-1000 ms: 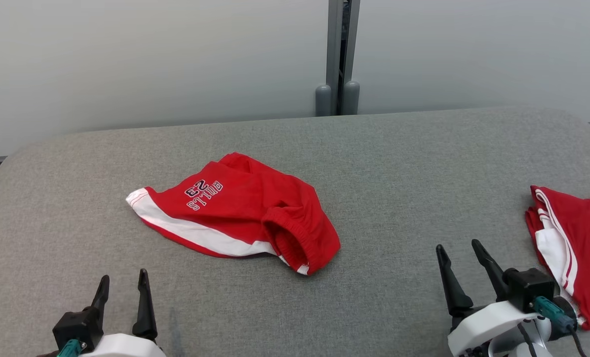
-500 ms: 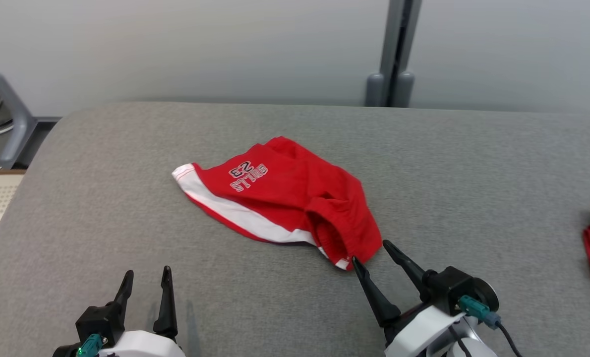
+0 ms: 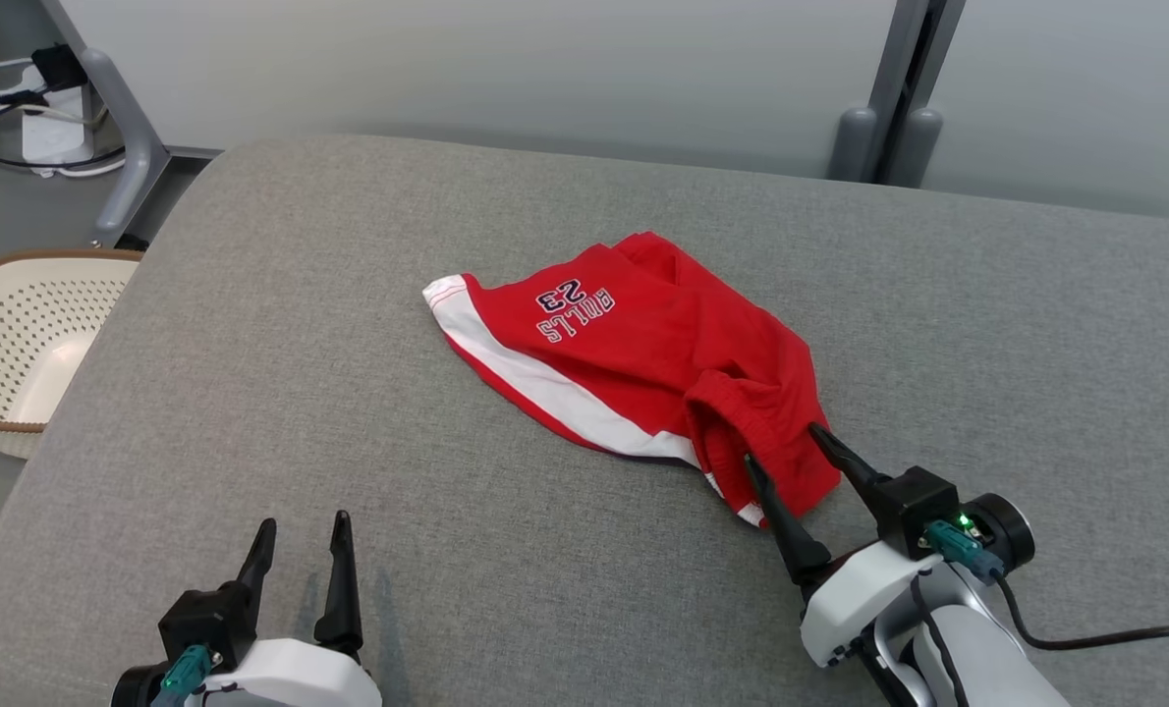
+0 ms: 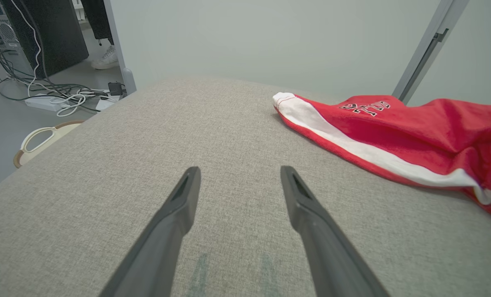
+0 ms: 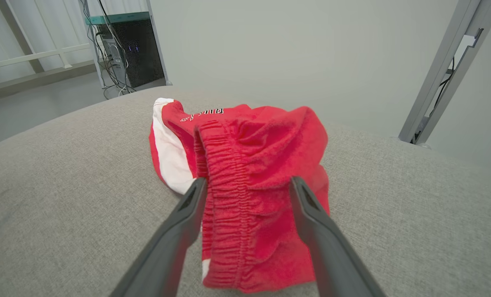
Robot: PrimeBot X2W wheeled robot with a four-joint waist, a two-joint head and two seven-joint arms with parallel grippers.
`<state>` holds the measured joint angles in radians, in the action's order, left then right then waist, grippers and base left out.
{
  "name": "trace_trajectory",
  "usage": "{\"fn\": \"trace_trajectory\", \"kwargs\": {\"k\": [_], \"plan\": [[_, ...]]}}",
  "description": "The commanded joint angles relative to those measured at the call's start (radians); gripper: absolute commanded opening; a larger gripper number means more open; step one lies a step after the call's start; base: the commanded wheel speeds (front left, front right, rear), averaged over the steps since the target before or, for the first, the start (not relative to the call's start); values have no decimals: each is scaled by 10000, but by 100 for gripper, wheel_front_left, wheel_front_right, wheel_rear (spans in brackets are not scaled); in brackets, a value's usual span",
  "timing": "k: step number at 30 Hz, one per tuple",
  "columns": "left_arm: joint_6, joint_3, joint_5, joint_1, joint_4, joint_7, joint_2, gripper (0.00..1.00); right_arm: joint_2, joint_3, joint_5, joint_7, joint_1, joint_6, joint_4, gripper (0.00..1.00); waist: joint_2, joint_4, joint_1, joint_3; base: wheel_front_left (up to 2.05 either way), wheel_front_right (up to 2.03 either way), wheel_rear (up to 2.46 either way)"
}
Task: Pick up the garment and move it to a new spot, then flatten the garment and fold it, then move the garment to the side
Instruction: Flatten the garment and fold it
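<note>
red shorts (image 3: 634, 344), waistband between spread right end effector (image 3: 783, 444) fingers, contact unclear

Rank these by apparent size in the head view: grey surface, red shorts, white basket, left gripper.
1. grey surface
2. red shorts
3. white basket and left gripper look alike: basket cropped by the frame, gripper nearer the camera.

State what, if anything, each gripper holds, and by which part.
Nothing is held. The right gripper is open, straddling the waistband of the shorts but not closed on it. The left gripper is open over the cushion.
</note>
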<state>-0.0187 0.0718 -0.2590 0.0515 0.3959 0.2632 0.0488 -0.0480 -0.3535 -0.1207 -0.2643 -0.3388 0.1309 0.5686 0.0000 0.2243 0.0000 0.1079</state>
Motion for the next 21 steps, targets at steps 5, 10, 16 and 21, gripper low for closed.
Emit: {"fn": "trace_trajectory", "kwargs": {"k": [5,10,16,21], "plan": [[-114,59,-175,272,-19,19,41,100,-64,395,188,5,-287,-3,397,7,0,40,0,185,0,0,0],[-167,95,-275,384,73,19,41,100,-70,1093,562,5,-657,-3,486,0,0,-99,0,325,0,0,0],[-126,331,-384,531,-33,19,42,100,-546,2955,1282,5,-1247,-3,448,0,0,-127,0,475,0,0,0],[-62,441,-400,634,3,19,40,100,-1263,3655,1764,5,-1814,-3,1021,0,0,-43,0,657,0,0,0]]}}
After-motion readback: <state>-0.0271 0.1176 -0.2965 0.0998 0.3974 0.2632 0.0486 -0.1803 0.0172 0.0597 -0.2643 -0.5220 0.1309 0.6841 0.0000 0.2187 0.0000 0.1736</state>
